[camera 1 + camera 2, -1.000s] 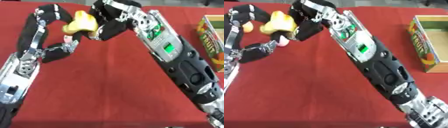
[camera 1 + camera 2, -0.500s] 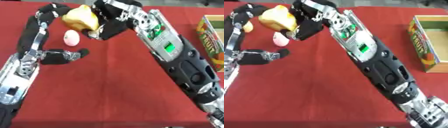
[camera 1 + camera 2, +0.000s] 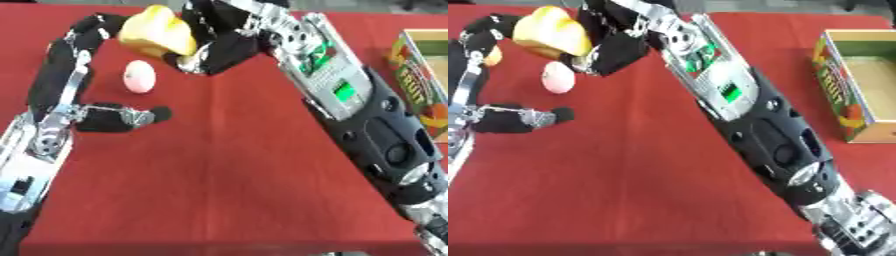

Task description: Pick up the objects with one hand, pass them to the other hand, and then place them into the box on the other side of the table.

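We count 1 yellow object [image 3: 156, 36], 1 pink egg-shaped object [image 3: 138, 76], 1 small orange object [image 3: 492, 56], 1 box [image 3: 859, 80], 2 hands.

Black arms with silver joints, right forearm [image 3: 737, 100] silver-panelled, small green light, black-fingered hands

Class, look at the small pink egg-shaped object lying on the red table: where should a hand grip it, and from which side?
Grip the pink egg-shaped object across its narrower middle, coming from above. It lies free on the red table, rounded with no handle, apart from the yellow object above.
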Available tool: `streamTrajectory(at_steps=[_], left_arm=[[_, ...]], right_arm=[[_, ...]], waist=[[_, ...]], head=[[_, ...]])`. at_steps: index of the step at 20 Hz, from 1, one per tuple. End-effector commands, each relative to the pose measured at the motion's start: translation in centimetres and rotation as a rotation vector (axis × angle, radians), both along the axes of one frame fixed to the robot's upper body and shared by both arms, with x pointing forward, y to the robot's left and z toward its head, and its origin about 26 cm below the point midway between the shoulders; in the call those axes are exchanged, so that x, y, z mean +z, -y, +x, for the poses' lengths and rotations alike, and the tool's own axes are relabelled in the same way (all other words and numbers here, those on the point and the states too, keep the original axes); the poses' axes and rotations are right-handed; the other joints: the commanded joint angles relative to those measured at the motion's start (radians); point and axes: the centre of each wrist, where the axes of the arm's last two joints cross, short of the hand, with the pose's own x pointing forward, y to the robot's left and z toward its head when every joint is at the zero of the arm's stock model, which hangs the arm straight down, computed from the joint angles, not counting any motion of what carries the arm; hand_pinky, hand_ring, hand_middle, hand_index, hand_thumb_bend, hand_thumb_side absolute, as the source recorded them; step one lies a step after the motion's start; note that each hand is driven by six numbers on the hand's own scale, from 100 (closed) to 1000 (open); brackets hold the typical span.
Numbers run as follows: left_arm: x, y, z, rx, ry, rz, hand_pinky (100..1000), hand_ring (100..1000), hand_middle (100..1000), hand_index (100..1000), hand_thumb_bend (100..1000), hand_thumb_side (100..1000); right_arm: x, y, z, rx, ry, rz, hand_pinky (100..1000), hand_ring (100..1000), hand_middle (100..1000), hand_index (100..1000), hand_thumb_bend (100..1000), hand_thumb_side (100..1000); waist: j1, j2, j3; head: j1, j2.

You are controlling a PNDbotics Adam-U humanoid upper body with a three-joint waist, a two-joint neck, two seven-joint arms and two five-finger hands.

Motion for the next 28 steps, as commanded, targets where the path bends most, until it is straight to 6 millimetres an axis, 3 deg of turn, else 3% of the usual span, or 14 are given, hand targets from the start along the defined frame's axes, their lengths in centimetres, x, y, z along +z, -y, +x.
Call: streamTrajectory(at_steps=[1, 14, 18, 25, 28], left_arm=[[0.4, -1.0, 0.2, 0.059, 0.013, -0.014, 717, 747, 718, 867, 812, 344], [-2.3, -4.2, 0.5, 0.2, -0.084, -0.04, 716, 749, 717, 866, 803, 365], [-2.8, -5.7, 0.3, 0.247, -0.097, -0.019, 726, 756, 725, 867, 808, 373], [-3.5, -8.3, -0.3, 0.328, -0.117, 0.02, 735, 761, 728, 863, 817, 389], [-3.6, -9.3, -0.6, 0.361, -0.117, 0.031, 736, 761, 728, 861, 817, 390]], right_arm=[[1.3, 0.9, -0.3, -0.014, 0.04, 0.018, 628, 519, 336, 346, 338, 100], [2.0, 3.5, -0.2, -0.103, 0.051, 0.071, 625, 520, 337, 348, 336, 100], [2.2, 5.1, 0.0, -0.155, 0.065, 0.076, 627, 522, 339, 351, 337, 100], [1.3, 7.5, 0.4, -0.237, 0.064, 0.066, 626, 523, 344, 356, 336, 100], [0.9, 8.5, 0.4, -0.274, 0.065, 0.067, 626, 523, 345, 357, 336, 100]], waist=[[-0.001, -0.013, -0.002], [0.002, -0.019, -0.017], [0.002, -0.02, -0.024], [0.007, -0.02, -0.031], [0.008, -0.023, -0.033]], head=[[-0.007, -0.003], [-0.029, -0.003], [-0.046, -0.004], [-0.106, -0.087], [-0.126, -0.101]])
